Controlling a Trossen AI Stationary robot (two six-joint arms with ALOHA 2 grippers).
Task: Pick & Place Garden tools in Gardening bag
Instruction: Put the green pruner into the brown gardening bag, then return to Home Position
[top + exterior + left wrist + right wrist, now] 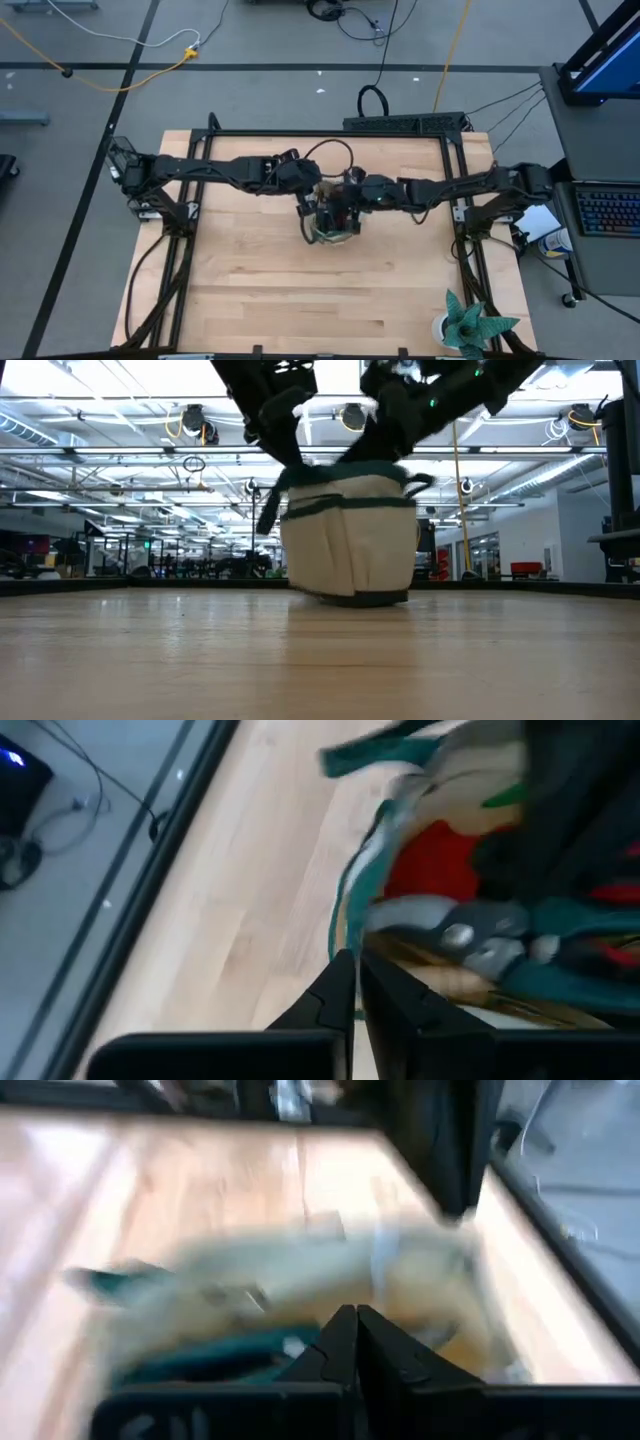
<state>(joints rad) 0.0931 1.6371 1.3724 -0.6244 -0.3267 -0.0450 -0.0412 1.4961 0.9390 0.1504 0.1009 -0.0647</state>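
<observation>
The tan gardening bag (333,225) with dark green trim is at the table's middle; it also shows in the low view (350,535). Inside it I see the red glove (430,865), the green-handled pruning shears (480,935) and a wooden handle (450,982). My left gripper (355,982) is shut at the bag's left rim. My right gripper (355,1342) is shut at its right rim. Both arms reach in over the bag from the two sides (310,200) (358,198). My left gripper pinches the bag's green-trimmed rim (345,935) between its two fingers, coming from above on the bag's left side. The bag sits tilted in the low view, its left bottom edge (300,588) slightly off the table. My right gripper is shut over the bag's rim (300,1342) on the right side, from above. Blur hides the exact place of contact. The bag's right bottom edge (385,600) rests on the table.
A spiky green plant in a white pot (470,322) stands at the table's near right corner. The black frame rails (460,200) run along the table's left, right and far sides. Bare wood lies in front of the bag (320,290).
</observation>
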